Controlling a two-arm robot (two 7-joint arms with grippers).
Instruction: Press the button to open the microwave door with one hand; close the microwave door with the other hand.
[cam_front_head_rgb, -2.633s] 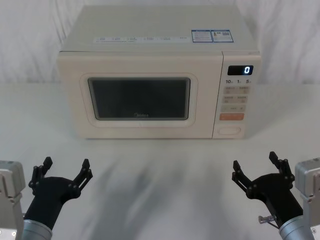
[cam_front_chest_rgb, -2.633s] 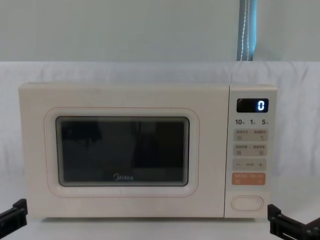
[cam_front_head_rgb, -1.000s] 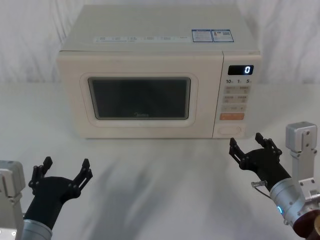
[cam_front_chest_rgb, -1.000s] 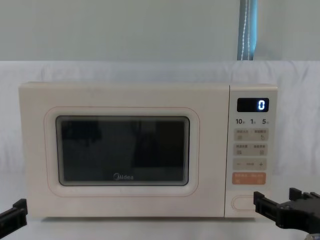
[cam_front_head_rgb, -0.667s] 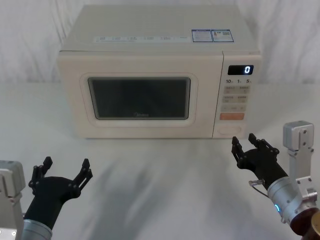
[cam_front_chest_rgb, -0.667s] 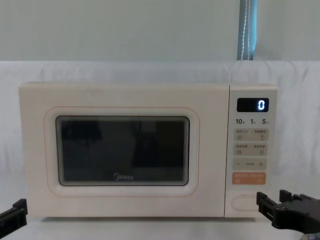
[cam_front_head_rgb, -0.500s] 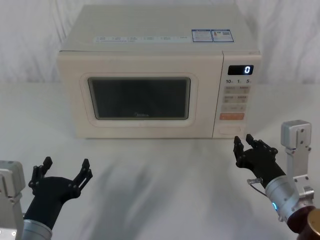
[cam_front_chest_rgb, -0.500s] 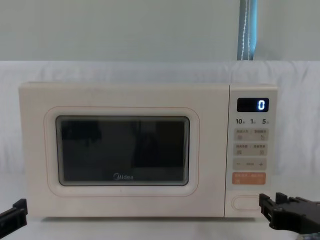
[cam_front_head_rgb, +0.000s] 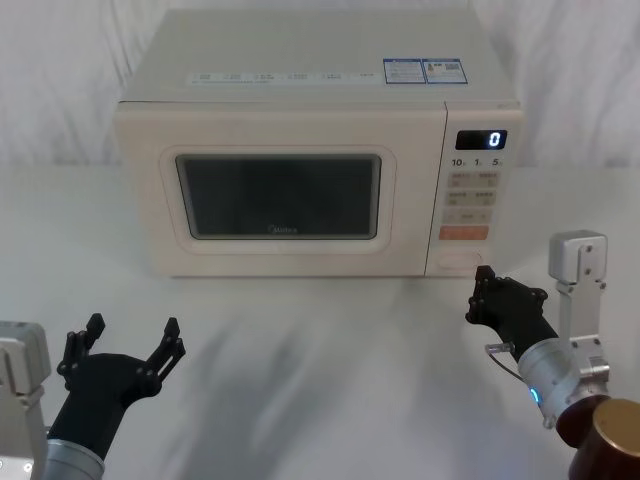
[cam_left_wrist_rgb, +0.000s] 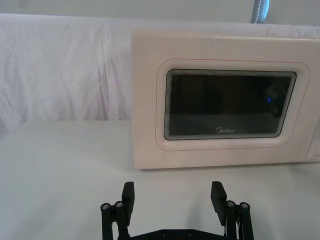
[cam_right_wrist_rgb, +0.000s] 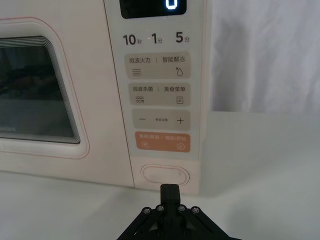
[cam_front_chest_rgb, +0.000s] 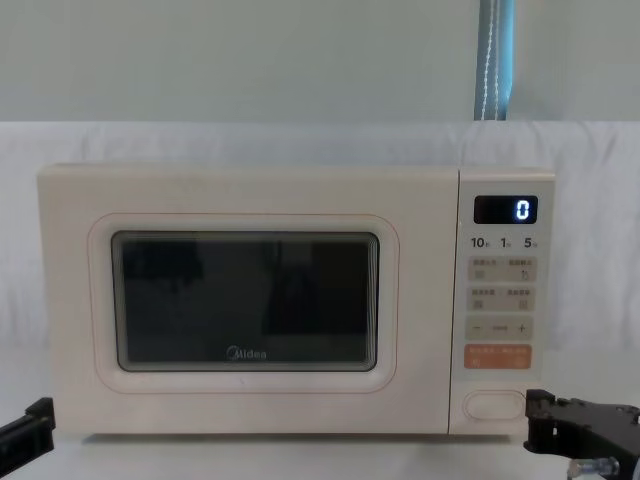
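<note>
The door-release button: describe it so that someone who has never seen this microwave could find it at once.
Start at the microwave's control panel, right of the microwave door. Go down past the lit display and the orange key to the button at the bottom. It alone is a plain, wide, cream pill shape.

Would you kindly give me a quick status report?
Right hand shut, just short of the button. Left hand open, parked low. Microwave door closed. Nothing in the way.
</note>
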